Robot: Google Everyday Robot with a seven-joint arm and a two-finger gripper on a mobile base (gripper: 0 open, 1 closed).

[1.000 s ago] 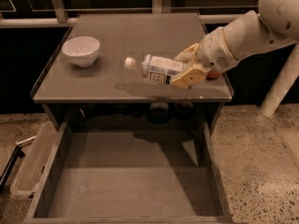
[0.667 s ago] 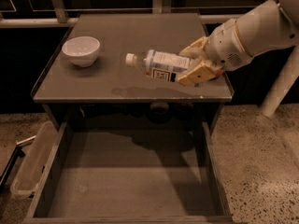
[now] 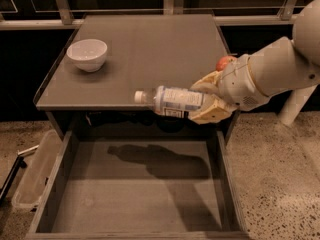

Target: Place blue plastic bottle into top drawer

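The blue plastic bottle (image 3: pixel 172 101) is clear with a white cap and a pale blue-and-white label. It lies sideways in the air, cap pointing left, over the front edge of the tabletop. My gripper (image 3: pixel 211 100) comes in from the right and is shut on the bottle's base end. The top drawer (image 3: pixel 100 204) is pulled open below, wide and grey with a bare bottom. The bottle's shadow falls on the drawer's back part.
A white bowl (image 3: pixel 87 54) stands at the left of the grey tabletop (image 3: pixel 150 49). A red apple (image 3: pixel 224 62) shows at the table's right edge, behind my wrist. A clear plastic bin (image 3: pixel 35 171) sits on the floor left of the drawer.
My gripper has carried the bottle forward and down, from over the tabletop to its front edge above the open drawer. The apple now shows behind my wrist.
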